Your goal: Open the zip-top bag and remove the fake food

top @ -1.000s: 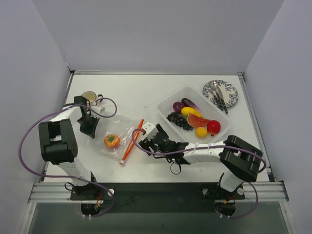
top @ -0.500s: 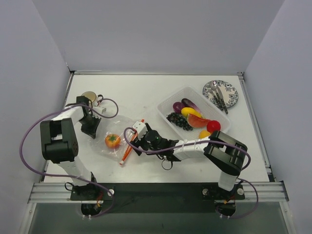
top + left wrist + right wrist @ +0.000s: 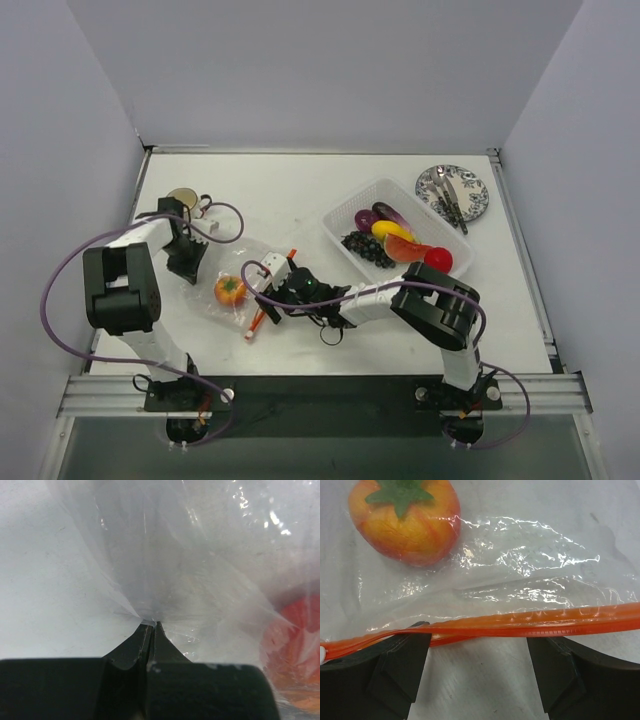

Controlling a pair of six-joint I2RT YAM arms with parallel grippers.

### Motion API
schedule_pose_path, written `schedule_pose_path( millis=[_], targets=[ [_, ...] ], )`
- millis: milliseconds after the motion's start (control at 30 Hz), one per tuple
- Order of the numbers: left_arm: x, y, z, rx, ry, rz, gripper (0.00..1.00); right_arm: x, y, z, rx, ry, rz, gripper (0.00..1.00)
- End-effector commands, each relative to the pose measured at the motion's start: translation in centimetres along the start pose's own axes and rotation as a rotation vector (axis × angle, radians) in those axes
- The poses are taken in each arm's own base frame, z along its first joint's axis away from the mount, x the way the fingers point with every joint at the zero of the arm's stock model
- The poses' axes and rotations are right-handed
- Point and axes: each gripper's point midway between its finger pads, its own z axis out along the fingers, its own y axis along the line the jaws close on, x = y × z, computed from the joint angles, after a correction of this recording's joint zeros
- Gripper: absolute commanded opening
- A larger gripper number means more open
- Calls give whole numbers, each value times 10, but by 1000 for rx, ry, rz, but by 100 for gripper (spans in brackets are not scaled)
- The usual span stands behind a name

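Note:
The clear zip-top bag lies flat left of centre, and its red-orange zip strip runs along its right side. Inside it is one piece of fake food, orange with a green top. My left gripper is shut on the bag's left edge; in the left wrist view its fingertips pinch the clear film, with the orange fruit blurred at the right. My right gripper is open at the zip strip, which crosses just ahead of its fingers and rests on the left tip. The fruit lies beyond.
A rigid clear tray at centre right holds several more fake fruits, among them grapes and a red ball. A patterned plate with cutlery sits at the back right. A cup stands behind the left gripper.
My right arm has swung left from the tray to the bag's zip strip, with its jaws staying open. The left gripper and the bag have not moved.

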Motion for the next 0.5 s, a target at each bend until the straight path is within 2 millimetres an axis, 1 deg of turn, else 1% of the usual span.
schedule_pose_path(
  millis=[0,67,100,167,200,267,333,367,433,467],
  targets=[
    [-20,1,-3,-11,-47,5,0,-46,19,7,-76,-130,36,79],
    [-20,-1,-4,-7,-43,3,0,-52,23,8,-95,-144,35,81],
    [-23,-1,-6,-10,-51,1,0,-60,25,9,-100,-164,34,82],
    [-26,-9,-10,6,-64,10,0,-65,32,11,-120,-179,24,84],
    [-31,-11,-16,2,-81,18,0,-68,36,12,-125,-192,17,87],
    [-31,-21,-19,26,-76,33,0,-71,44,15,-136,-202,-9,89],
    [-32,-29,-23,56,-75,36,0,-69,46,21,-142,-196,-8,91],
    [-30,-32,-23,69,-69,36,0,-64,47,24,-144,-183,-7,91],
    [-31,-36,-23,83,-69,37,0,-66,50,28,-155,-181,-4,92],
    [-30,-37,-23,88,-65,36,0,-60,51,32,-159,-167,-4,93]
  ],
)
